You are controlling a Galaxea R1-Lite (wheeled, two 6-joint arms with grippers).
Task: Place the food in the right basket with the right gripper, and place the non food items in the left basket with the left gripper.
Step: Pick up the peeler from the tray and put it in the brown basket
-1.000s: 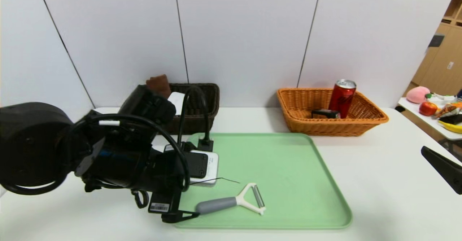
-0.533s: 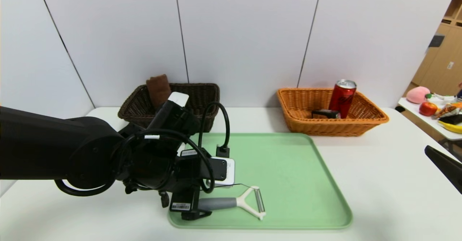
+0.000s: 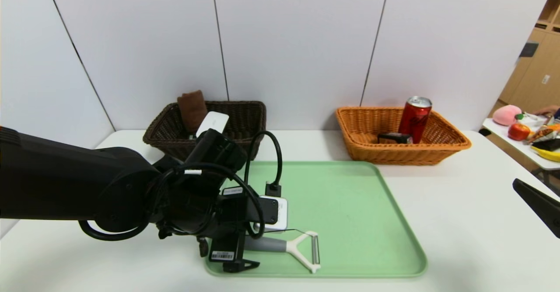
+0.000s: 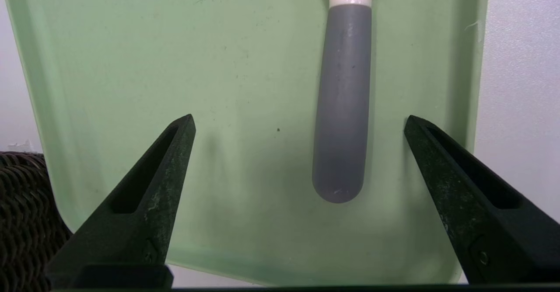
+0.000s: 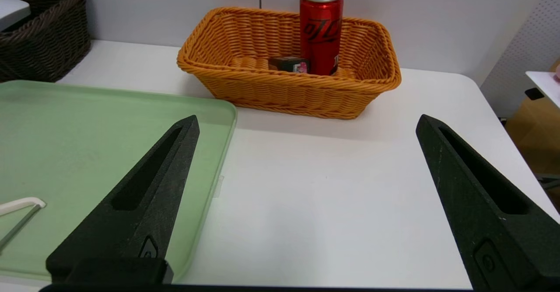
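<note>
Can (image 3: 414, 118) and box (image 3: 394, 138) sit in orange basket (image 3: 455, 145); towel (image 3: 191, 104) and case (image 3: 212, 123) in brown basket (image 3: 249, 112). Peeler (image 4: 343, 104) left, between spread left gripper (image 4: 297, 128) tips. Right gripper (image 5: 306, 126) released, idle aside.

The tray (image 3: 350, 204) lies on the worktop (image 3: 459, 222). On the tray's near left part lies the peeler (image 3: 293, 249). Behind the tray, the left basket (image 3: 245, 117) holds towel (image 3: 191, 104) and case (image 3: 213, 121); the right basket (image 3: 437, 145) holds can (image 3: 414, 118) and box (image 3: 393, 138).

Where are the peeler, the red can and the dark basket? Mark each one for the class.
peeler (image 4: 342, 104), left wrist view, on its grey handle.
red can (image 3: 414, 119), head view, on its side.
dark basket (image 3: 245, 113), head view, on its inner far wall.
</note>
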